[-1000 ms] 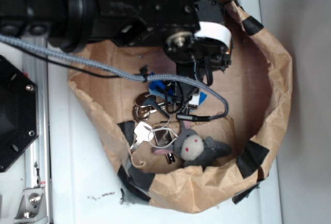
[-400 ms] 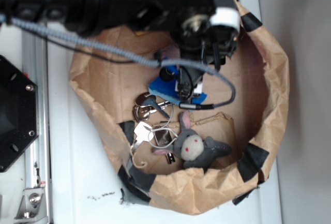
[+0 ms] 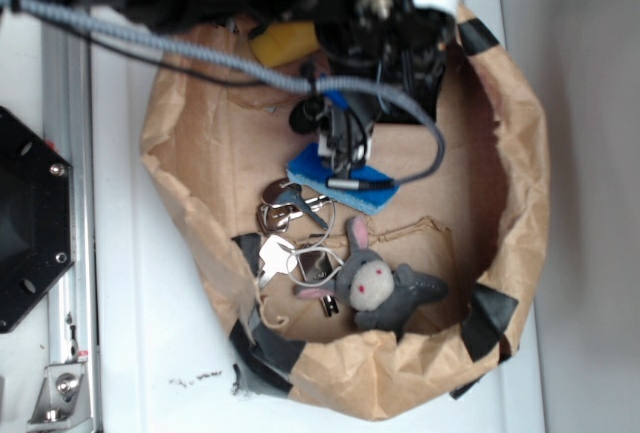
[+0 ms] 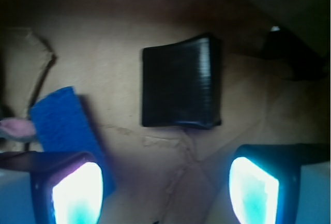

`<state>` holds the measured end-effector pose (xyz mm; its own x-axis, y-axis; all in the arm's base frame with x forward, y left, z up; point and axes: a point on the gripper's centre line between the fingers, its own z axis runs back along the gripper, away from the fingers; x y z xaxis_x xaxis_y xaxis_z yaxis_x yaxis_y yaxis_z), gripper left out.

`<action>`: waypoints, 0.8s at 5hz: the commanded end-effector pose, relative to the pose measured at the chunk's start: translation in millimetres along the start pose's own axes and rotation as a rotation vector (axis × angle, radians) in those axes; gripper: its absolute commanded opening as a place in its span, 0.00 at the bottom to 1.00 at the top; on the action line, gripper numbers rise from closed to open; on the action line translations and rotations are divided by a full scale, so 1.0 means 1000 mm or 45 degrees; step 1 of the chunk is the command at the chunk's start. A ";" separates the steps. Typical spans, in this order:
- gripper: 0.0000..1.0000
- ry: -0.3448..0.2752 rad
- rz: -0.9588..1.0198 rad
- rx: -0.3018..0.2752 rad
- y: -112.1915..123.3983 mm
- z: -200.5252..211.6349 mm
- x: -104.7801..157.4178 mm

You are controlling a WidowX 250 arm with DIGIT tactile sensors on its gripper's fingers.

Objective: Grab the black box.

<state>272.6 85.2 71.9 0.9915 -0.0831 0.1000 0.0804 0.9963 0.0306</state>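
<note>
In the wrist view the black box (image 4: 181, 81) is a flat, roughly square piece with a glossy dark skin, faint ribbing across its face and a slight sheen along its right and lower edges; it lies flat on the brown paper floor of the paper bowl (image 3: 520, 183), ahead of the gripper (image 4: 165, 190) and between the lines of its two fingers. The jaws stand wide apart, with nothing between them, and the two fingertip pads (image 4: 77, 195) glow pale cyan at the bottom of that view, clear of the box. There is one black box, and in the exterior view the arm hides part of it. One blue sponge (image 3: 342, 179) lies near the middle of the bowl floor, under the gripper's cable; in the wrist view it shows to the left of the box, apart from it. One yellow sponge (image 3: 283, 44) sits by the far rim, partly under the arm. One grey plush rabbit (image 3: 385, 289) lies near the bowl's front rim, and a cluster of metal keys and rings (image 3: 290, 233) lies just left of it, too tangled to count. Outside the bowl, one black hexagonal plate (image 3: 25, 218) rests at the left edge of the white surface (image 3: 150, 353).
</note>
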 end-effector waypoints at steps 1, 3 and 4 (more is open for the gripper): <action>1.00 -0.148 0.037 0.146 0.009 -0.012 0.016; 1.00 -0.189 0.025 0.078 0.002 -0.024 0.036; 1.00 -0.227 -0.023 0.030 -0.008 -0.016 0.037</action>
<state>299.7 74.1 36.7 0.9747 -0.0853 0.2064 0.0820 0.9963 0.0246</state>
